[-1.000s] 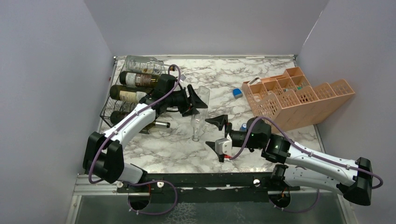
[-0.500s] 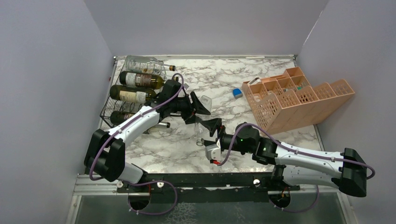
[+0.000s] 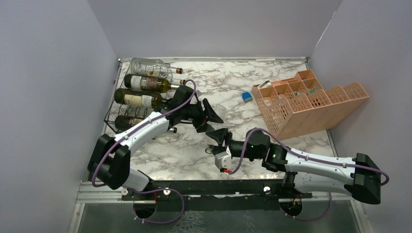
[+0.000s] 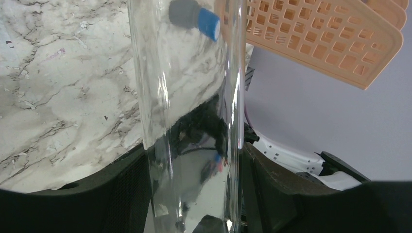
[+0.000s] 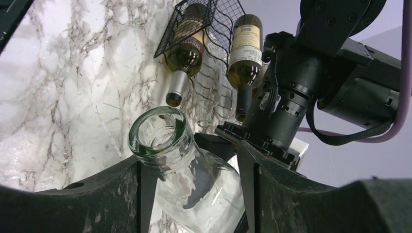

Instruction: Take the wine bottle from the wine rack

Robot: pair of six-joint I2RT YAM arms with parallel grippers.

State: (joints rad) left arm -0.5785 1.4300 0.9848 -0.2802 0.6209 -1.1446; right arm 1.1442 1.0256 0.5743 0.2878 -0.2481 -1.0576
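The wine bottle (image 3: 214, 127), clear and empty, hangs over the marble table to the right of the black wire wine rack (image 3: 112, 116). My left gripper (image 3: 210, 115) is shut on its body, and both fingers press the glass (image 4: 187, 97) in the left wrist view. My right gripper (image 3: 219, 143) has come in from the right. Its fingers close on the bottle's shoulder just below the open mouth (image 5: 158, 128). Several dark bottles (image 3: 138, 99) still lie in the rack (image 5: 214, 19).
A salmon-orange compartment crate (image 3: 306, 102) lies tipped at the right. A small blue and white object (image 3: 248, 97) rests left of it on the table. Purple walls close in on three sides. Another clear bottle (image 3: 148, 65) lies on top of the rack.
My left arm carried the clear bottle rightward and nearer, away from the rack. My right gripper moved left to the bottle's neck end and closed from wide open onto it.
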